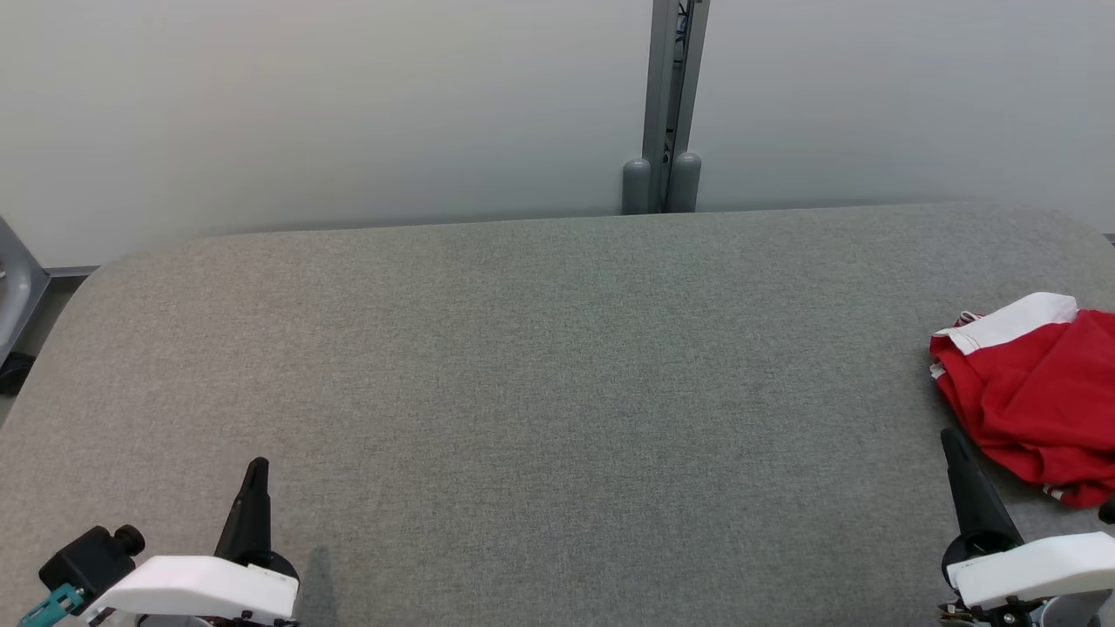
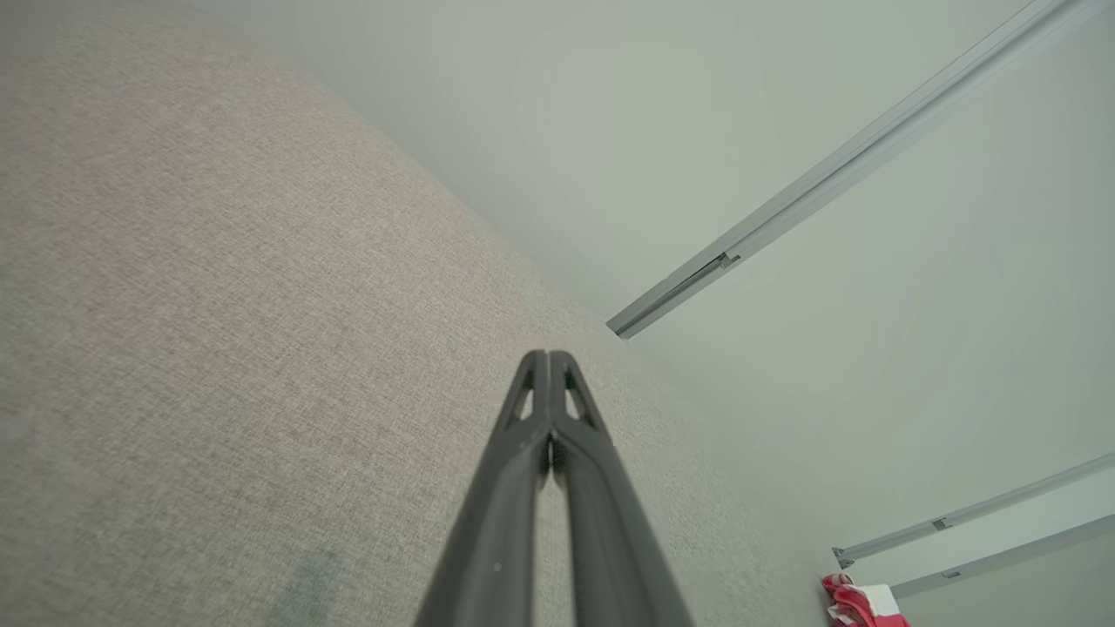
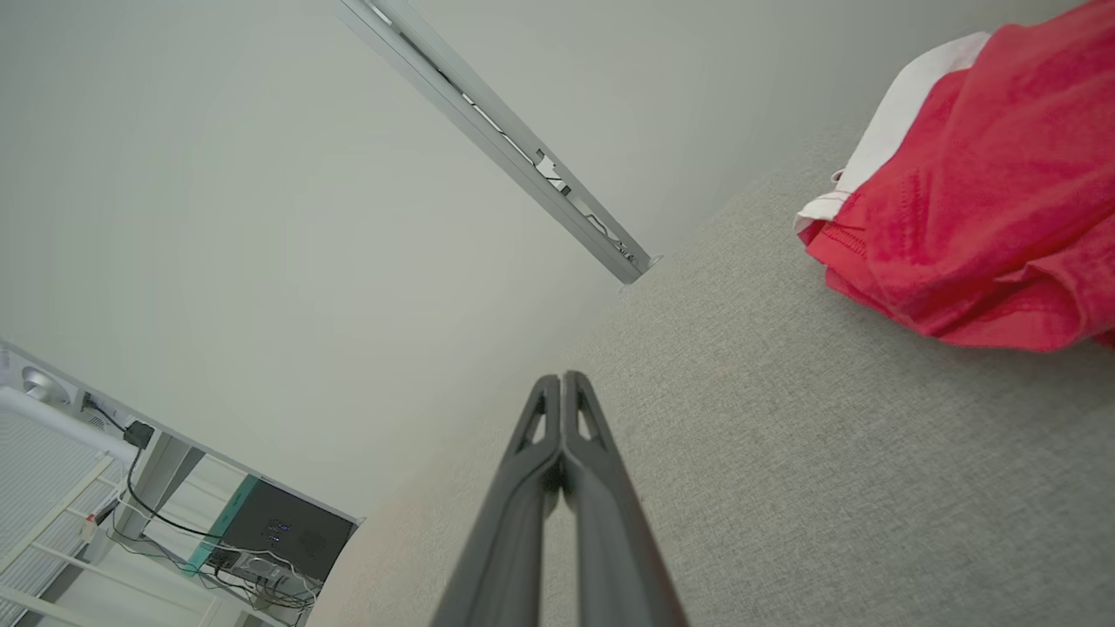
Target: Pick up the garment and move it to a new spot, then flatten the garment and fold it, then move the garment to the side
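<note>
Currently, a crumpled red garment with a white band is seen at the right edge of the grey fabric-covered table, near the right gripper, whose fingers are pressed together on nothing. The left gripper, well apart at the lower left, is likewise clenched empty.

One garment, one table, one wall post, and a pair: left end effector, right end effector.
</note>
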Motion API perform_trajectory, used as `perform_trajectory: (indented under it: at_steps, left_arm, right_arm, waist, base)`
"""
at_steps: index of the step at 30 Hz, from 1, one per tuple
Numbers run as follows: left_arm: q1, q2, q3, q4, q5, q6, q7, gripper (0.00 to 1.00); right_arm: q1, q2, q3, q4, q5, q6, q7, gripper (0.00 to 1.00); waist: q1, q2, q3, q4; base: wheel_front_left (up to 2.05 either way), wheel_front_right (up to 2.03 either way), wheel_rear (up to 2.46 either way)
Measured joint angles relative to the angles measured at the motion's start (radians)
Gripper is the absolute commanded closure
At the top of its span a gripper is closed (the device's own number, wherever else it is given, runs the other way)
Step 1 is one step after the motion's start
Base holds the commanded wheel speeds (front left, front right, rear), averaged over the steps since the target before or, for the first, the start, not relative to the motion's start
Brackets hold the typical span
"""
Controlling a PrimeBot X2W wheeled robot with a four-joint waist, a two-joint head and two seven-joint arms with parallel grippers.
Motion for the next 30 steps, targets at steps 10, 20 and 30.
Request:
perform_trajectory:
  at_steps: [10,20,30]
  left_arm:
    - [-0.019,-0.013,0.028,0.012,-0.102,-0.026,0.024,1.0]
    - [-0.036,-0.029,0.054,0.021,-0.191,-0.051,0.045,1.0]
    - [-0.05,-0.041,0.077,0.03,-0.274,-0.072,0.067,1.0]
  right_arm:
    - [-0.019,0.001,-0.009,0.021,0.117,0.0,0.014,1.0]
    - [-0.033,0.002,-0.016,0.039,0.224,0.0,0.025,1.0]
    - [-0.048,0.003,-0.021,0.054,0.319,0.0,0.035,1.0]
  waist:
    - [0.0,0.0,0.002,0.0]
    - [0.0,0.0,0.004,-0.001]
    - [0.0,0.0,0.006,-0.002]
  base:
    - [0.0,0.0,0.0]
    - [0.0,0.0,0.0]
    - [0.0,0.0,0.0]
